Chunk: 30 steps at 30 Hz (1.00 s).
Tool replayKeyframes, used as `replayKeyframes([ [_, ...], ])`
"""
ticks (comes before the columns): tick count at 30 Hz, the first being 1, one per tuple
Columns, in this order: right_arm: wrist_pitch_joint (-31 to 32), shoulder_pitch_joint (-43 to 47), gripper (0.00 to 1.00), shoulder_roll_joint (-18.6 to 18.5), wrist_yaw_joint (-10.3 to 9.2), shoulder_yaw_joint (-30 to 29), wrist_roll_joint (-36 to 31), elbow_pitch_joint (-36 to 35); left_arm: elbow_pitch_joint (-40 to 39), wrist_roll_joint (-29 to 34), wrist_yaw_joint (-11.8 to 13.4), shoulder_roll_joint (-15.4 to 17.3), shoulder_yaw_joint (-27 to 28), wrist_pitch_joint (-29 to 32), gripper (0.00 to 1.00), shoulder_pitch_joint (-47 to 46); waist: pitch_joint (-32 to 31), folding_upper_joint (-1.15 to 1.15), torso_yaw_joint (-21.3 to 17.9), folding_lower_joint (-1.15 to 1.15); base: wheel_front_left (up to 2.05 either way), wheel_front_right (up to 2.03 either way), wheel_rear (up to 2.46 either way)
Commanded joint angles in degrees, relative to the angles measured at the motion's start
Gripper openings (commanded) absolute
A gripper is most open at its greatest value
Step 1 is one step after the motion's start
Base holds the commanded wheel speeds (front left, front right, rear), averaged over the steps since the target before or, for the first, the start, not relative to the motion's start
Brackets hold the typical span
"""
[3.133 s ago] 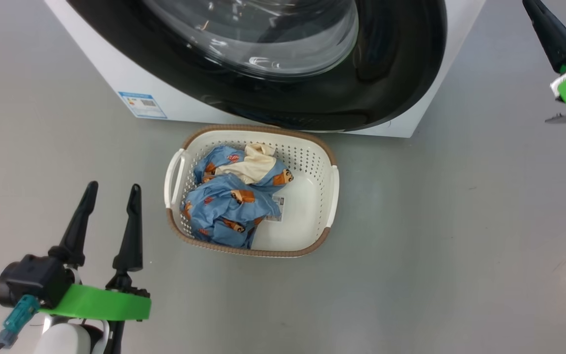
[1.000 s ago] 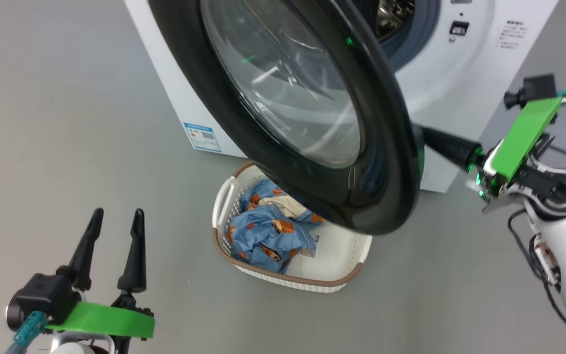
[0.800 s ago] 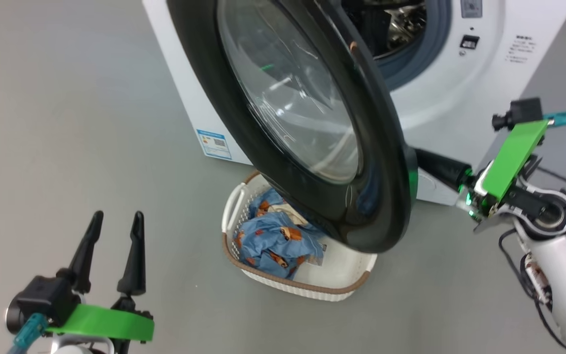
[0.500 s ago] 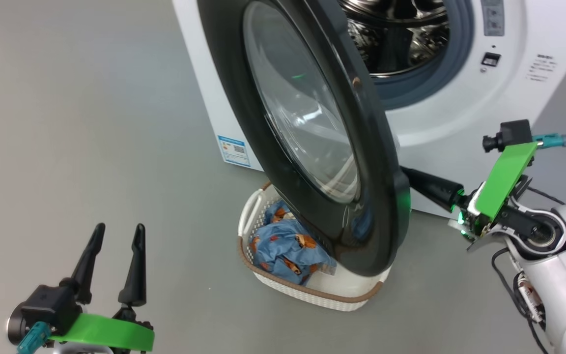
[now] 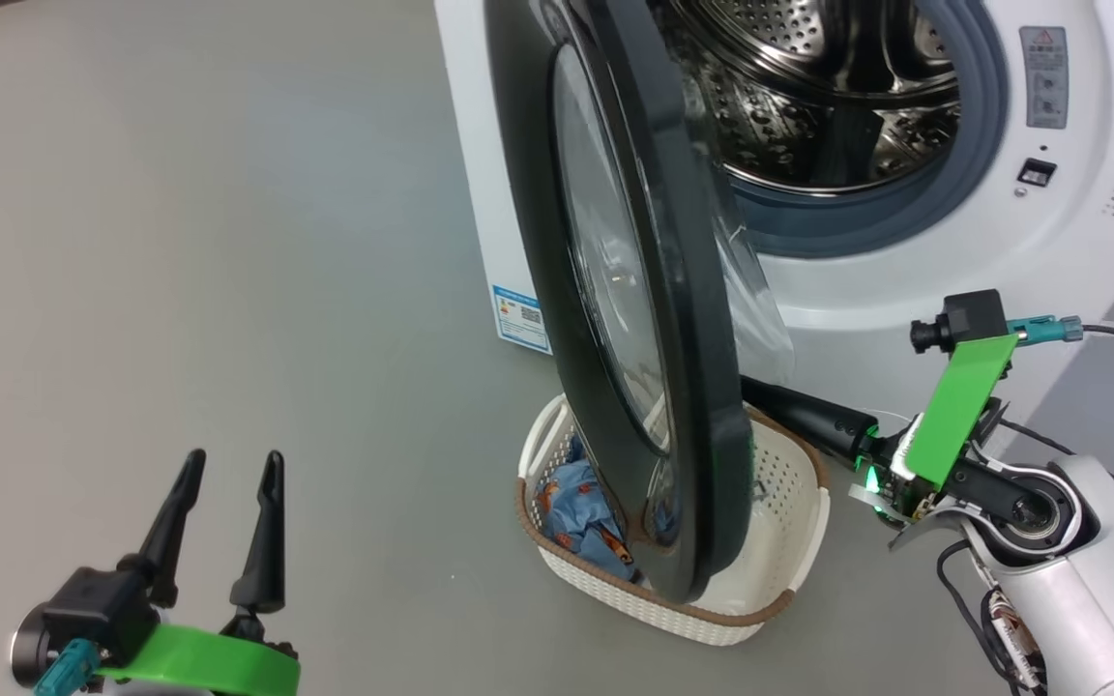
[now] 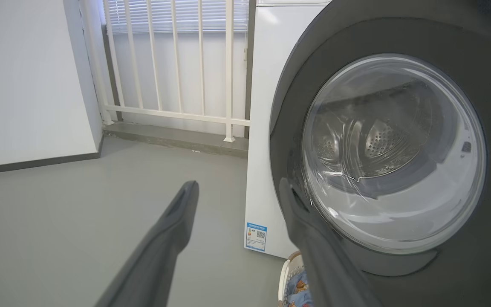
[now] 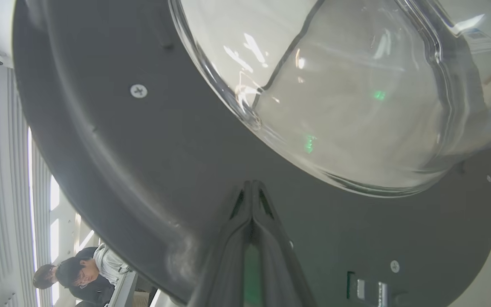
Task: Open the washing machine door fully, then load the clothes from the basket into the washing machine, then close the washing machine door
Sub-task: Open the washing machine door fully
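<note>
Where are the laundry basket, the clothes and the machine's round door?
the basket [image 5: 789, 488], head view, on its perforated white side wall.
the clothes [image 5: 571, 498], head view, on the blue fabric inside the basket.
the washing machine door [image 5: 712, 503], head view, on its black rim near the bottom.

Head camera looks steeply down from above, door [image 5: 605, 290] edge-on at centre frame, washing machine [image 5: 905, 280] upper right. Left wrist camera sits low, farther back, facing the door's outer side at right of frame. Right wrist camera is tight against its inner side. All three share the door.
</note>
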Motion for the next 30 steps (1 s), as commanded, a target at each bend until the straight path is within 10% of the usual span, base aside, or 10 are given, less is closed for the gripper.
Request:
replayKeyframes([
  [1,0.4,0.5,0.00,1.2,0.17,0.8,0.3,-2.5,-1.0,0.7,-0.2,1.3,1.7,-0.5,1.00,-0.2,-0.8,0.00,1.4,0.00,0.00,0.00,0.00],
  [30,1.3,1.8,0.00,5.3,0.17,0.9,-2.3,-1.8,-0.7,1.2,-0.2,1.6,1.6,-0.5,1.00,0.6,-2.0,0.00,4.0,0.00,0.00,0.00,0.00],
])
